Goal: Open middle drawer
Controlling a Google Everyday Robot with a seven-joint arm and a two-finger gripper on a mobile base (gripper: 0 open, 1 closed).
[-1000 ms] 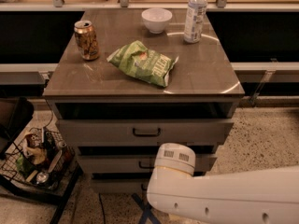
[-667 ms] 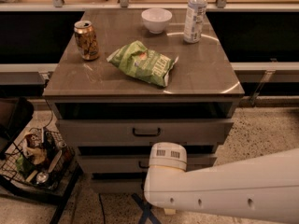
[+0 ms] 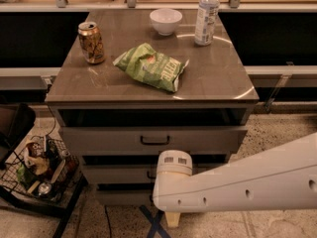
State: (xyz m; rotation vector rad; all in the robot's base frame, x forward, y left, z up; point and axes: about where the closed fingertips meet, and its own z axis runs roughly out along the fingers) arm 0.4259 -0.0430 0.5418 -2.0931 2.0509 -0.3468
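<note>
The grey-brown cabinet has three handled fronts. The middle drawer (image 3: 114,175) is the low, wide second front. Its dark handle (image 3: 150,174) shows only at its left end, beside my arm. It looks shut, flush under the taller top drawer (image 3: 99,140). The lowest front (image 3: 121,197) is partly covered. My white arm (image 3: 237,182) crosses the foreground from the right, and its round joint (image 3: 174,163) sits in front of the middle drawer's centre. My gripper is mostly hidden behind the arm, but a pale finger shows below it.
On the cabinet top (image 3: 218,78) stand a can (image 3: 91,42), a green chip bag (image 3: 151,66), a white bowl (image 3: 166,20) and a water bottle (image 3: 206,15). A black wire basket (image 3: 37,170) of clutter sits on the floor at the left. Blue tape (image 3: 154,222) marks the floor.
My arm has shifted a little to the left and covers less of the lower right. Its joint now hides more of the middle drawer's handle. The drawers have not moved.
</note>
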